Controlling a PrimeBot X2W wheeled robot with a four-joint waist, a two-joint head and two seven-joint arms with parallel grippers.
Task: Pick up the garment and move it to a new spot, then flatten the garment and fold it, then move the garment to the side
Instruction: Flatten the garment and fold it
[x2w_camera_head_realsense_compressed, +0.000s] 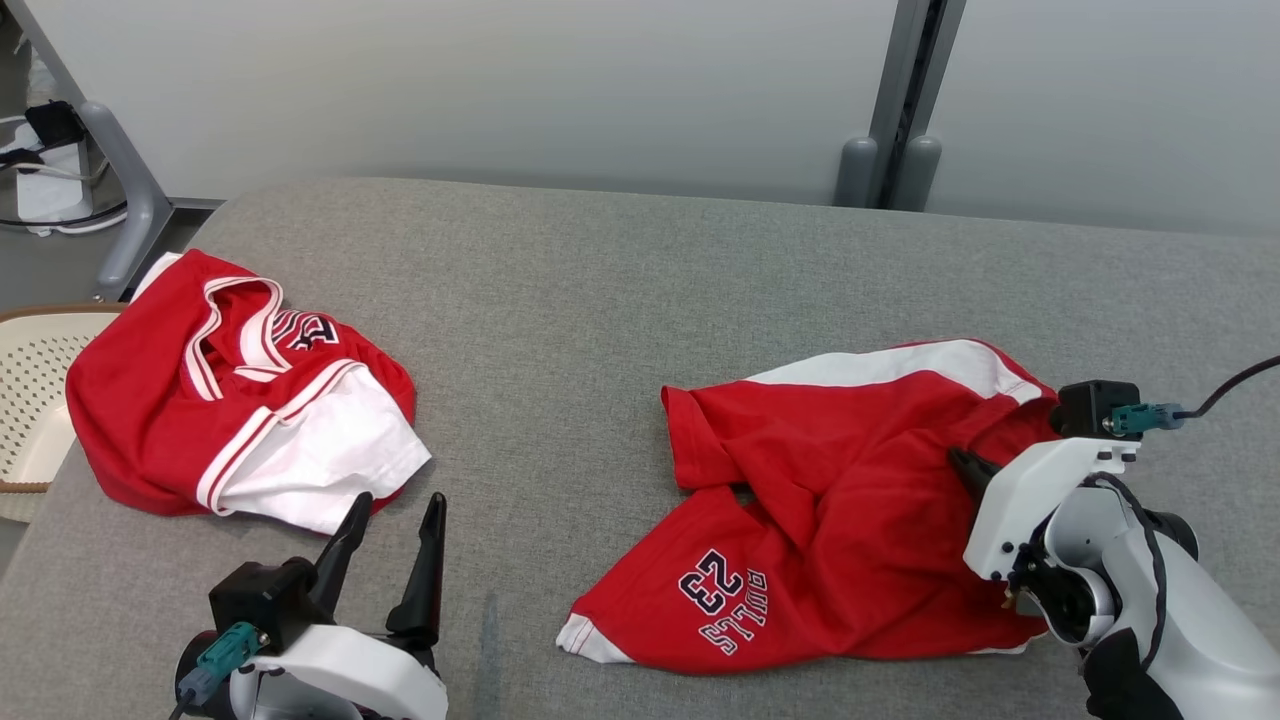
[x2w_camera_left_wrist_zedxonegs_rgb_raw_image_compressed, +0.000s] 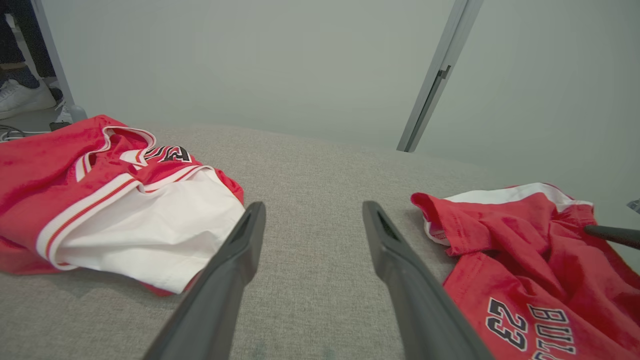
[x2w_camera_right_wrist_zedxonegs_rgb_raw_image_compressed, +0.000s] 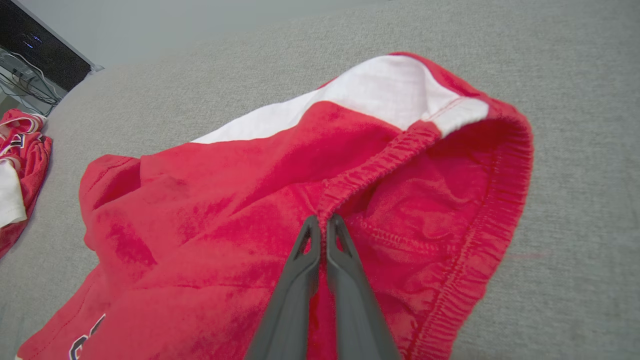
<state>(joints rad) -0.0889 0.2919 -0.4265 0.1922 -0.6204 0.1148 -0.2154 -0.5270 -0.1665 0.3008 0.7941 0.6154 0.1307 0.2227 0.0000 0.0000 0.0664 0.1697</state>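
Grey fabric-covered table (x2w_camera_head_realsense_compressed: 600, 300), pale wall behind.

Right gripper (x2w_camera_right_wrist_zedxonegs_rgb_raw_image_compressed: 322, 220): jaws clenched together on the elastic waistband of the red shorts (x2w_camera_right_wrist_zedxonegs_rgb_raw_image_compressed: 225, 200), pinching the gathered edge where it folds over. Shorts lie crumpled at centre-right of the head view. Waistband toward the right edge, white side panel along the top, "BULLS 23" print at the cloth's lower left, upside down.

Left gripper (x2w_camera_head_realsense_compressed: 398, 505): jaws spread wide, released, gripping nothing, at lower left of the head view, just below a bunched red and white jersey (x2w_camera_head_realsense_compressed: 230, 390). Cream perforated basket (x2w_camera_head_realsense_compressed: 30, 390) at the left edge, beside the jersey.
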